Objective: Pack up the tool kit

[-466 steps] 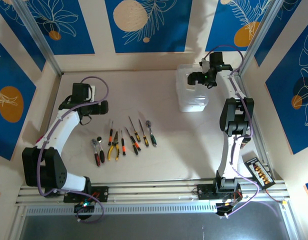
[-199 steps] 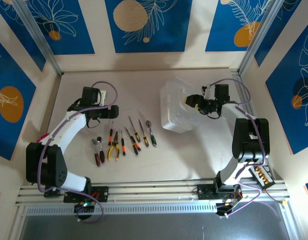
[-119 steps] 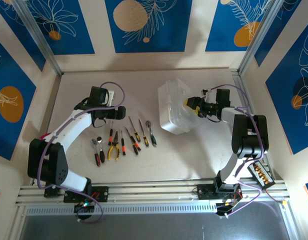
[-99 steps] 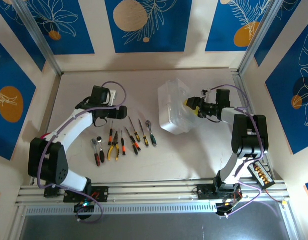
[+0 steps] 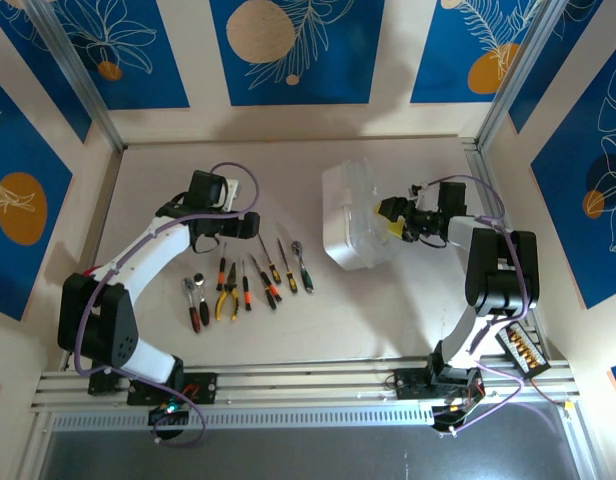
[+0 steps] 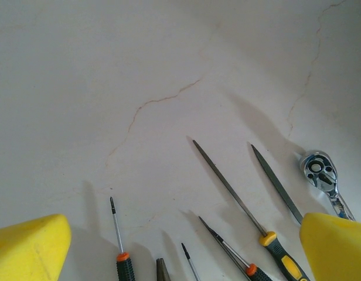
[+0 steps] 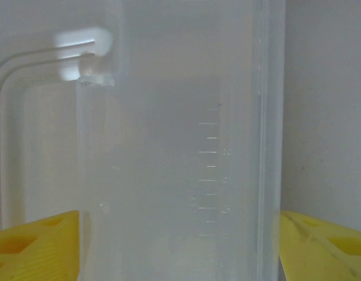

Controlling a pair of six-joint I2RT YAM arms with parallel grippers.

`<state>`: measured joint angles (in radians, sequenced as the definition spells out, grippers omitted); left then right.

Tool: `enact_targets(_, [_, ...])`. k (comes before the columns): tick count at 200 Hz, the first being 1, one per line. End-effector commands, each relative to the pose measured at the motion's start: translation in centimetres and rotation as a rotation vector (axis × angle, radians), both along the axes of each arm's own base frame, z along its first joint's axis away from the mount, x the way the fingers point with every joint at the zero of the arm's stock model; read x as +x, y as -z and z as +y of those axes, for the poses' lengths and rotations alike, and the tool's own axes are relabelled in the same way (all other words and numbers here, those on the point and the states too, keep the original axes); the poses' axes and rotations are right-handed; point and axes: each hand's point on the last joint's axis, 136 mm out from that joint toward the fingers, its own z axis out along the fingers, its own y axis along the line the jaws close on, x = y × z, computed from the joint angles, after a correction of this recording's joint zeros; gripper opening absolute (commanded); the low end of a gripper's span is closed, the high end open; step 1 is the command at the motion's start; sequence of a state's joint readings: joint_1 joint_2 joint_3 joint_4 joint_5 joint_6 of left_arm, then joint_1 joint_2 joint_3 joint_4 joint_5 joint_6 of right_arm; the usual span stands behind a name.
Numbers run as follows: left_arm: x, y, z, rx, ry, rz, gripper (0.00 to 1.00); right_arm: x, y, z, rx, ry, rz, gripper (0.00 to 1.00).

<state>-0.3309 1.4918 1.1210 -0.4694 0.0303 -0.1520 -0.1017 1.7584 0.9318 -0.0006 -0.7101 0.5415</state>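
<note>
Hovering left gripper: fingers spread wide over your screwdrivers, ratchet beside
right gripper: straddles clear box; you can't tell pinching or loose

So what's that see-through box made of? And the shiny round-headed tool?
The box looks like clear plastic, a bit cloudy: faint moulded marks line its wall. The ratchet looks like polished metal, probably steel: silvery, with bright glints on its head.
</note>
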Motion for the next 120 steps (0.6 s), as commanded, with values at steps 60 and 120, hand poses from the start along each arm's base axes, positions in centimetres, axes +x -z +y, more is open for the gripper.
enact_targets(60, [0.2, -0.9, -1.1, 0.013, 0.017, -0.002, 1.0, -1.5, 0.6, -0.5, -0.023, -0.005, 0.062, 0.85])
enact_targets(120, [1.2, -5.6, -6.5, -0.247, 0.14, -0.018, 1.0, -1.8, -2.6, -3.5, -0.222, 0.093, 0.052, 0.99])
